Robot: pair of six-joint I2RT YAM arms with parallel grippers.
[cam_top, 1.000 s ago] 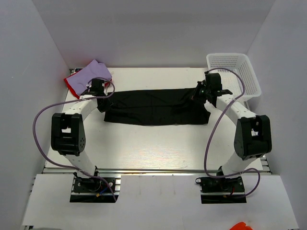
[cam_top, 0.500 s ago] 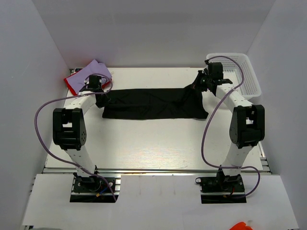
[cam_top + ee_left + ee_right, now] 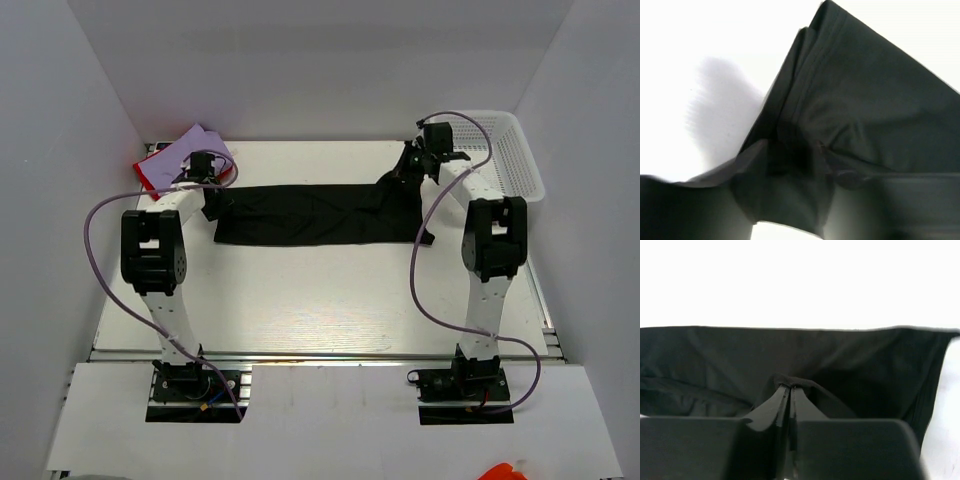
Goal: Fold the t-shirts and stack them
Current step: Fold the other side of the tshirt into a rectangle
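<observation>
The black t-shirt (image 3: 310, 213), the largest cloth, lies folded into a long flat band on the tabletop (image 3: 320, 300), running leftward from near the white mesh basket (image 3: 515, 150). Its end nearest the basket rises in a peak, pinched in the right tool (image 3: 790, 386). Well left of the basket, the lavender t-shirt (image 3: 195, 150) lies folded on the red t-shirt (image 3: 148, 176).

The black t-shirt (image 3: 865, 115) lies bunched between the left hand's (image 3: 800, 167) parted fingers on the white table (image 3: 715, 40).
</observation>
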